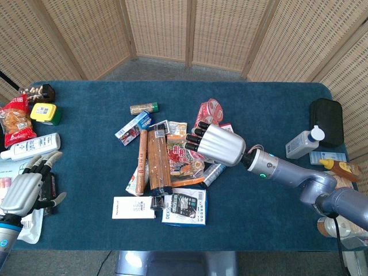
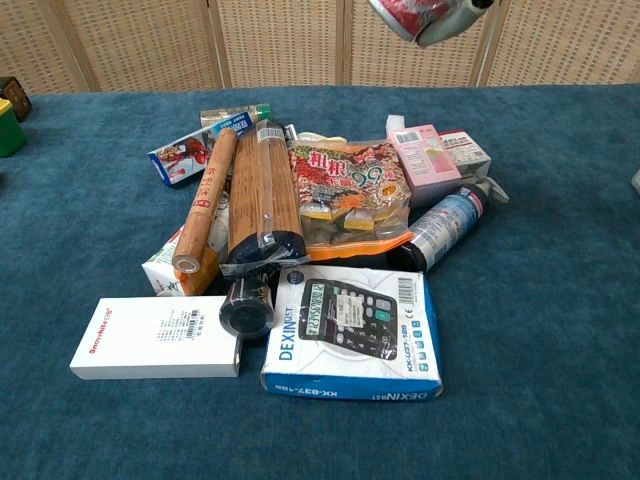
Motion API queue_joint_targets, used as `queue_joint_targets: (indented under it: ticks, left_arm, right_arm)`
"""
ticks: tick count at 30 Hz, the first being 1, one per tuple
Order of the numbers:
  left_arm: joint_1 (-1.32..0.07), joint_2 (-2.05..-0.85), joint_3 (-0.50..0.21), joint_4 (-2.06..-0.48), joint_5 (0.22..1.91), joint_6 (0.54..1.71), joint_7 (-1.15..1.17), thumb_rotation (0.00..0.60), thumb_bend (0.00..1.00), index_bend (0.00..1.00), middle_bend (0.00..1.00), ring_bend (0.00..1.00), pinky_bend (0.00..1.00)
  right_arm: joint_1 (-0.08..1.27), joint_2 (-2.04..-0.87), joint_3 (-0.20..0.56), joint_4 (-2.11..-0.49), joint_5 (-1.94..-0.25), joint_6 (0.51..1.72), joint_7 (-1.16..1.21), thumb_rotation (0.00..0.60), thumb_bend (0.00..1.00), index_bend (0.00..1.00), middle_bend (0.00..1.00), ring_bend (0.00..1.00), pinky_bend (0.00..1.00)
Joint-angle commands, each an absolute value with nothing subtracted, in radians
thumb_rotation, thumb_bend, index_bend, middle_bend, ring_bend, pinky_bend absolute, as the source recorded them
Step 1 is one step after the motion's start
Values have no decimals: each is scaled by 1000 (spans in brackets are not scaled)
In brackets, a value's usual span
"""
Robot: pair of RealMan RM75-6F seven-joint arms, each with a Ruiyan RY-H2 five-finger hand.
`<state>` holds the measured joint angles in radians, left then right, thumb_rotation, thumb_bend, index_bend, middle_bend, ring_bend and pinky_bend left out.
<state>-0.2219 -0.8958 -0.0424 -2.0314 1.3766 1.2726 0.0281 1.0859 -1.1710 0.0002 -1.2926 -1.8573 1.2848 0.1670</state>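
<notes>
Nearest the camera there's the blue-and-white boxed calculator (image 2: 352,333) reading "DEXIN", still flat on the blue cloth table (image 1: 86,172) in front of the pile, with the orange snack bag (image 2: 350,192) just behind it. So the pick looks done: right hand (image 1: 215,144) is up above the back of the pile gripping the small red-and-white foil cup (image 1: 210,111), with setting it down somewhere still left. Left hand (image 1: 26,187) sits far left of the calculator, fingers spread, holding nothing.

Bright, even light; soft shadows; both views sharp.
</notes>
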Motion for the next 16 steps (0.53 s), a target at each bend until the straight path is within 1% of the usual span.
queue_joint_targets:
  ticks: [1, 9, 16]
  left_arm:
    - [-220, -894, -40, -2036, 1382, 1277, 32, 600, 304, 50, 48, 129, 0]
    - [-212, -884, -38, -2038, 1392, 1289, 24, 600, 304, 50, 48, 128, 0]
    - [-221, -892, -40, -2031, 1395, 1278, 20, 600, 305, 50, 48, 129, 0]
  right_arm:
    - [1082, -1141, 24, -1319, -1854, 1294, 149, 600, 356, 592, 848, 816, 684]
    - [1064, -1084, 68, -1382, -1847, 1308, 116, 600, 356, 591, 848, 816, 684]
    - [1053, -1065, 86, -1410, -1850, 1295, 99, 600, 354, 591, 849, 816, 684]
